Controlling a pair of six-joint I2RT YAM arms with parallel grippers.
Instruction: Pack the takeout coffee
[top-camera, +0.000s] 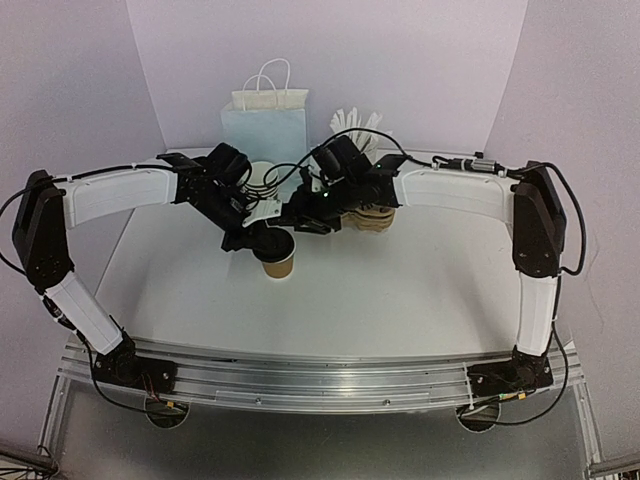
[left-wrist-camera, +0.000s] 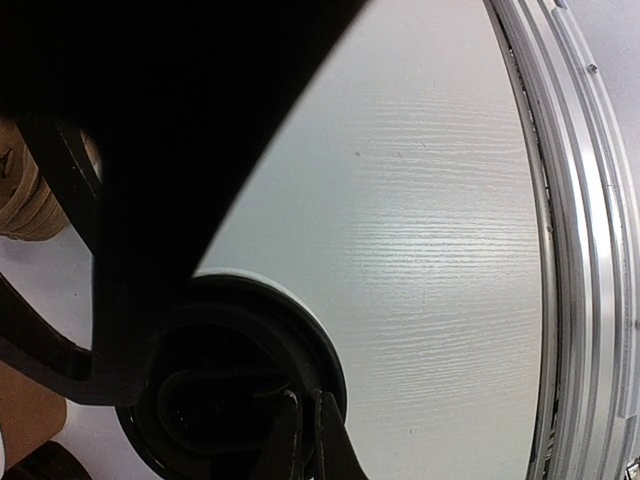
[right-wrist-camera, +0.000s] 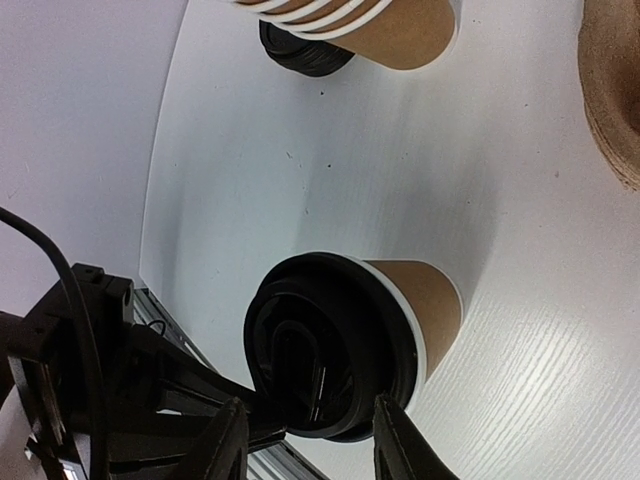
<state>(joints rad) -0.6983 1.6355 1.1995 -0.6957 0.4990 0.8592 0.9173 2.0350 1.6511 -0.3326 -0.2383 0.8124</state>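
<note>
The brown paper cup (top-camera: 280, 266) stands upright on the white table (top-camera: 400, 290), a little left of the middle and in front of the pale blue bag (top-camera: 263, 130); a black lid (right-wrist-camera: 330, 345) sits on its white rim, and we cannot tell if it is pressed fully down.

The left gripper (left-wrist-camera: 305, 440) comes to the lid from the left side; its fingers are closed together, and in the left wrist view they seem to pinch the edge of the lid between them. The right gripper (right-wrist-camera: 310, 445) comes from the right and stands above the cup; its two fingers are apart, one on each side of the near edge of the lid; we cannot tell if they touch it. In the top view both grippers meet just over the cup, and their dark bodies hide part of the lid.

Farther away, in the right wrist view, a stack of brown cups (right-wrist-camera: 400, 30) stands upright; a pile of black lids (right-wrist-camera: 305, 52) is just beside it; a brown ridged thing of pulp (right-wrist-camera: 612, 90) is at the right border. Behind all this, beside the bag, stands the holder of white sticks (top-camera: 355, 125).
</note>
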